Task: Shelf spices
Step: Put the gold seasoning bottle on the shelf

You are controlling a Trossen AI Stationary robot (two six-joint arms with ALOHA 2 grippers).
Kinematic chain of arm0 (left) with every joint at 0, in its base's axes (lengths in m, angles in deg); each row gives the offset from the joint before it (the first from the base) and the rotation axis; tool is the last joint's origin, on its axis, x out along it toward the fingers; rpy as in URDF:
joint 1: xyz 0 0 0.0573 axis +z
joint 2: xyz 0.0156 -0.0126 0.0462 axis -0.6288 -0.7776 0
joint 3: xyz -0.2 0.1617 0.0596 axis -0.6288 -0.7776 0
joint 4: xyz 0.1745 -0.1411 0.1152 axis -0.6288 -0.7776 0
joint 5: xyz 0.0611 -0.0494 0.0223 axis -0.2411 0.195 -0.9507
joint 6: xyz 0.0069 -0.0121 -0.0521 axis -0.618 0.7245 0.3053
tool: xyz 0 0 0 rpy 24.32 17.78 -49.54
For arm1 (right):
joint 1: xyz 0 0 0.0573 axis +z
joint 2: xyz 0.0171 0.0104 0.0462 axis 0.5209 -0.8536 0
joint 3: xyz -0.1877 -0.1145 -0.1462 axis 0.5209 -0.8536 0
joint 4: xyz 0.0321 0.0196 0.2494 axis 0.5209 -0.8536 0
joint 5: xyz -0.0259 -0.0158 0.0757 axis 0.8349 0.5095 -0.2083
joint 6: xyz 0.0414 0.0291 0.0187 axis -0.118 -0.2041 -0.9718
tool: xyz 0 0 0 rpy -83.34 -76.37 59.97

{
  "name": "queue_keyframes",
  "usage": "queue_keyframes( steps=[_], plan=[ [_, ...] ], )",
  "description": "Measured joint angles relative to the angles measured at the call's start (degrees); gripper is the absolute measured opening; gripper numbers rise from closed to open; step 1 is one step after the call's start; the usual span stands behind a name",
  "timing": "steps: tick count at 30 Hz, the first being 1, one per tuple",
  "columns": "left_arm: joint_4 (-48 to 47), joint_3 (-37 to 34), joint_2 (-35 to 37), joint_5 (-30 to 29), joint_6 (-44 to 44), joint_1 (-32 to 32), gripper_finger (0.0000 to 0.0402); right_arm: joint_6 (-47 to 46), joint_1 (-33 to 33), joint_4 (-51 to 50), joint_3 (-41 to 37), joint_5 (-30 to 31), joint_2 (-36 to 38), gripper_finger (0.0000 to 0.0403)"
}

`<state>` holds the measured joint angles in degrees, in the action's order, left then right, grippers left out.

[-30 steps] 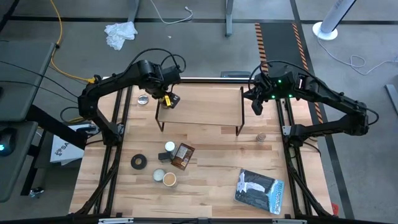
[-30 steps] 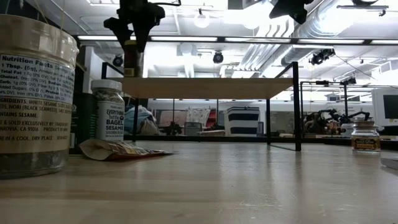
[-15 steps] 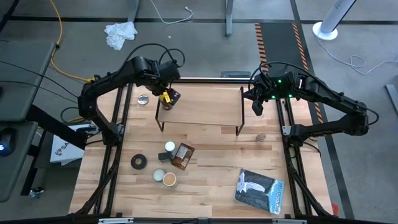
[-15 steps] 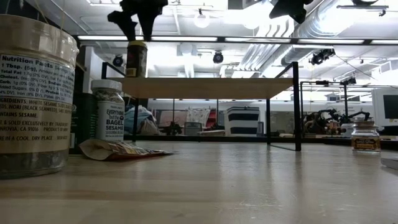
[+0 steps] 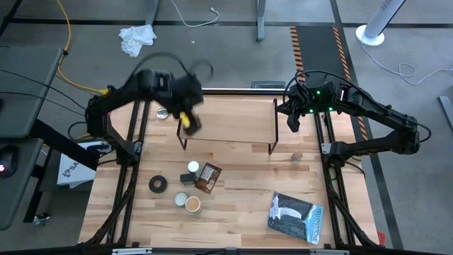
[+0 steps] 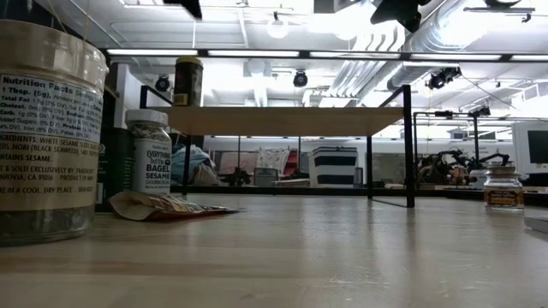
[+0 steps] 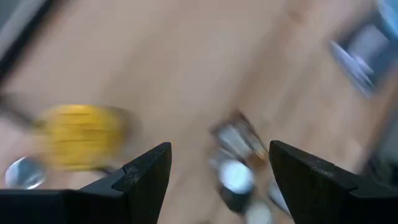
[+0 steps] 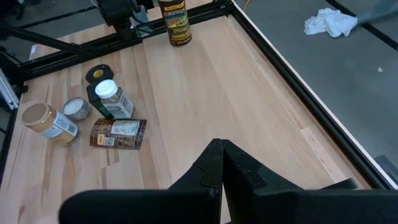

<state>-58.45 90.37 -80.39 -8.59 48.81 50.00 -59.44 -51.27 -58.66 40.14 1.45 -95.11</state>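
The shelf (image 5: 228,119) top was bare except for the yellow-lidded jar (image 5: 186,120) at its left end; the left gripper (image 7: 211,180), fingers apart, hung above that jar.

The high view looks straight down on the whole desk (image 5: 241,205) and both arms. The low view sits at desk-top height, close behind a large jar (image 6: 47,128), facing level across to the shelf (image 6: 287,121). Each wrist view looks down past its own end effector. High and low views share the shelf.
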Motion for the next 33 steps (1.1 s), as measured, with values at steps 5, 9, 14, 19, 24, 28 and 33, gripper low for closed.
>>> queue_keyframes(
  steps=[5,9,14,19,24,28,33],
  plan=[
    [0.0,-0.2,-0.1,-3.0,1.2,-17.0,0.0267,-0.1,0.2,0.1,0.0,-0.9,0.0,0.0],
    [0.0,-2.0,-0.4,-9.7,10.8,-29.1,0.0267,-1.1,1.8,0.3,0.0,-1.5,0.0,0.0004],
    [-0.1,-5.4,-0.3,-14.6,21.6,-39.3,0.0267,-1.5,6.9,1.3,0.0,-1.6,-0.2,0.0052],
    [0.2,-11.3,-0.3,-10.9,21.9,-43.2,0.0267,0.1,15.9,4.3,0.0,-2.3,-2.1,0.0144],
    [6.8,-18.5,-0.4,-4.8,16.5,-42.8,0.0267,1.2,24.4,4.3,0.0,-1.2,-6.4,0.0239],
    [13.8,-21.8,-0.5,-2.2,16.0,-41.3,0.0267,2.8,29.2,3.9,0.0,3.2,-10.3,0.0288],
    [16.9,-21.8,-0.4,-4.5,17.8,-41.0,0.0267,4.5,31.8,3.6,0.0,7.0,-13.6,0.0306]
  ],
)
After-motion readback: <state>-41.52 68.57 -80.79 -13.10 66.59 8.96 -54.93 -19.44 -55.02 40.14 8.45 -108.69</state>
